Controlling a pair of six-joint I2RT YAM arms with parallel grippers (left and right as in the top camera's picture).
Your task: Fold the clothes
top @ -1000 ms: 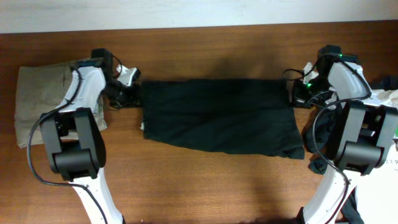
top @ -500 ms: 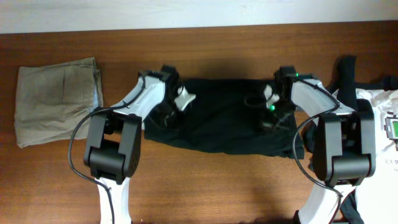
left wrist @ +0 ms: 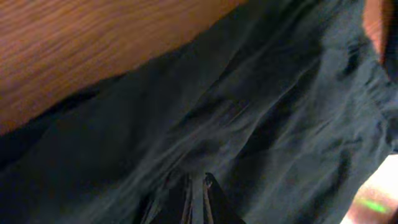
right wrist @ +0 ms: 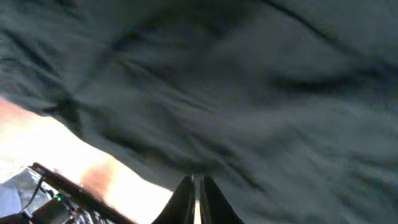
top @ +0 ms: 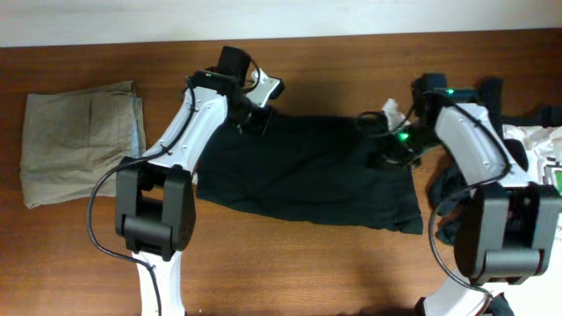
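Observation:
The black shorts [top: 307, 180] lie spread across the middle of the wooden table [top: 334, 61]. My left gripper [top: 249, 119] is at their far left corner, shut on the cloth. In the left wrist view its jaws [left wrist: 196, 186] pinch a ridge of the dark fabric [left wrist: 249, 112]. My right gripper [top: 387, 145] is at the far right part of the shorts, shut on the cloth. In the right wrist view its jaws [right wrist: 198, 184] close on the fabric [right wrist: 249, 93]. The waistband tag and the lining are hidden.
A folded khaki garment [top: 79, 140] lies at the left end of the table. A heap of white and dark clothes [top: 536, 140] lies at the right edge, with dark cloth [top: 452, 228] beside the right arm's base.
Both grippers have gone from the shorts' outer ends inward over the cloth, then back towards its far edge. The shorts' outline has shifted and its near edge now slants.

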